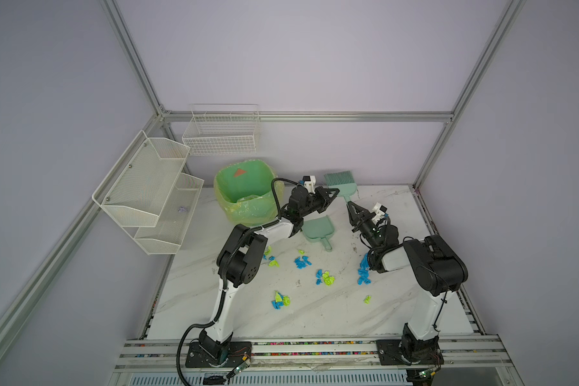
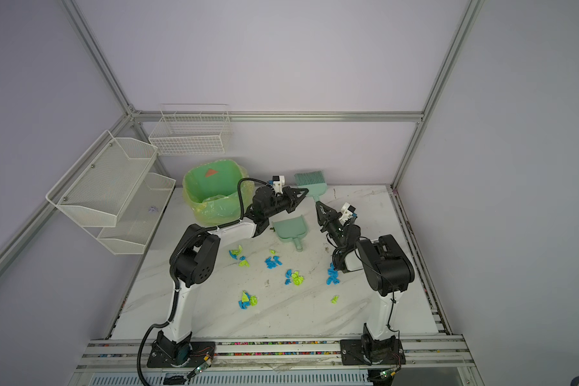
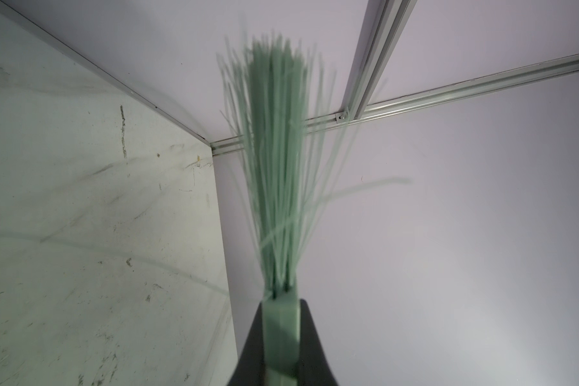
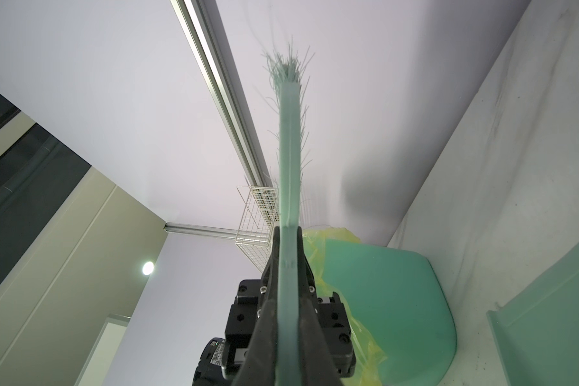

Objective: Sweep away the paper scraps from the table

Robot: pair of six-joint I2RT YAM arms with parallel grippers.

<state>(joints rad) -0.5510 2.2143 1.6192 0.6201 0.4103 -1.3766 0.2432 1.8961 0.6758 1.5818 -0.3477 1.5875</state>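
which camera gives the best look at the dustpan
In both top views the whole dustpan shows, pan and handle together. The right wrist view catches only part of it at the frame edge; the left wrist view shows none of it.

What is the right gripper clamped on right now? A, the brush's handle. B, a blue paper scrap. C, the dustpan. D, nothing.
A: in the right wrist view the right gripper is shut on the thin green handle of the brush, while the dustpan lies free on the table.
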